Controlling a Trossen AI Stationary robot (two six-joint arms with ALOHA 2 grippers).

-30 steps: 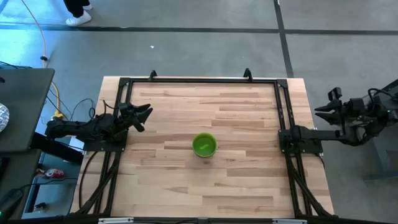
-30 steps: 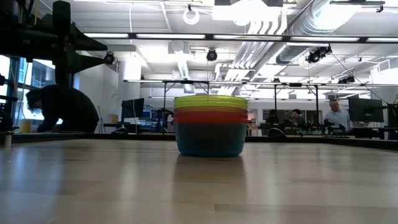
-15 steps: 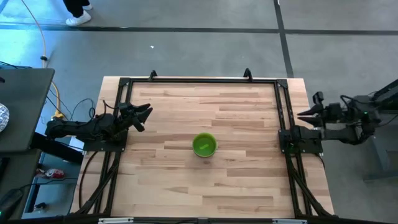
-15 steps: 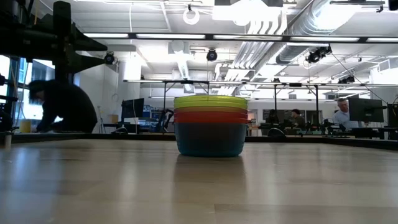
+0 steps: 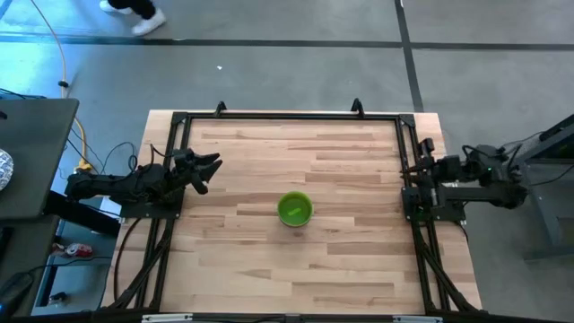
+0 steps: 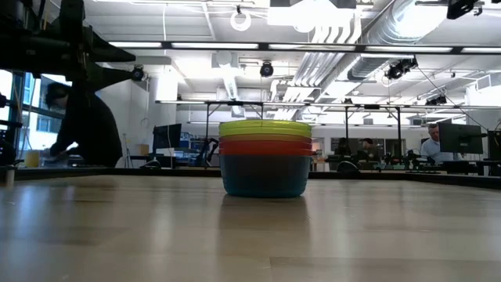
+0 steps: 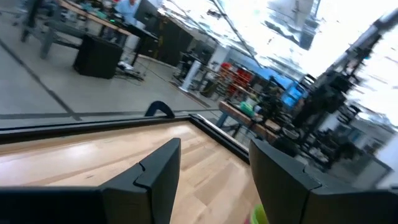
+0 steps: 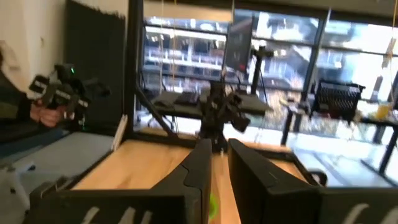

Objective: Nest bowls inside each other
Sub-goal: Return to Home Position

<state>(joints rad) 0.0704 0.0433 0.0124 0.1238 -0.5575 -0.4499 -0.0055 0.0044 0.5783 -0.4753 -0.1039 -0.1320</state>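
Note:
The bowls stand nested in one stack point(image 5: 294, 209) on the wooden table, a little toward the near edge from its middle. Seen from above, the green bowl is on top. In the low view the stack point(image 6: 264, 157) shows green and yellow rims, red below them and a teal bowl at the bottom resting on the table. My left gripper point(image 5: 211, 166) waits open at the table's left edge, pointing level toward the table's far right. My right gripper point(image 5: 414, 168) hovers at the right edge, pointing level at the stack, its fingers point(image 8: 219, 168) a narrow gap apart and holding nothing.
A black metal frame point(image 5: 287, 117) runs along the table's far, left and right sides. The arm bases point(image 5: 430, 202) sit at the left and right edges. Bare wood lies all around the stack. People point(image 6: 78, 125) work in the room beyond the table.
My right gripper has come in from beyond the table's right edge, moving toward the left and somewhat down, and now stands over that edge. The stack and my left gripper have kept still.

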